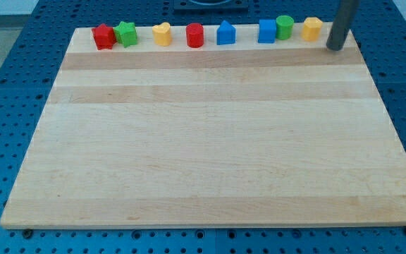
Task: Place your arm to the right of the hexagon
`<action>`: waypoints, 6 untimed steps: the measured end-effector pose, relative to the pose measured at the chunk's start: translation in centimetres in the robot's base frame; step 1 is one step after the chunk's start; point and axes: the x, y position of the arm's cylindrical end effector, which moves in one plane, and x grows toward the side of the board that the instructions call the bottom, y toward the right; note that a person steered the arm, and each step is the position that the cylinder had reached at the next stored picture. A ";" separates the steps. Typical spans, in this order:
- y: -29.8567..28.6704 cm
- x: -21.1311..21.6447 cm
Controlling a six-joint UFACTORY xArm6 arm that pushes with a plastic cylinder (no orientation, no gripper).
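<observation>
A yellow hexagon block (312,29) sits at the right end of a row of blocks along the top edge of the wooden board (210,141). My tip (335,48) is on the board just to the right of the yellow hexagon, a short gap apart from it. The dark rod rises out of the view's top. To the hexagon's left are a green cylinder (285,27) and a blue cube (267,32), touching each other.
Further left along the top edge are a blue house-shaped block (225,33), a red cylinder (194,35), a yellow heart block (162,34), a green star block (126,33) and a red block (104,37). The board lies on a blue perforated table (20,85).
</observation>
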 end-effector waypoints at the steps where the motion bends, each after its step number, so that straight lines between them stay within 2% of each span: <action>1: 0.9 -2.2; 2: 0.9 -3.2; 6: 0.8 -2.3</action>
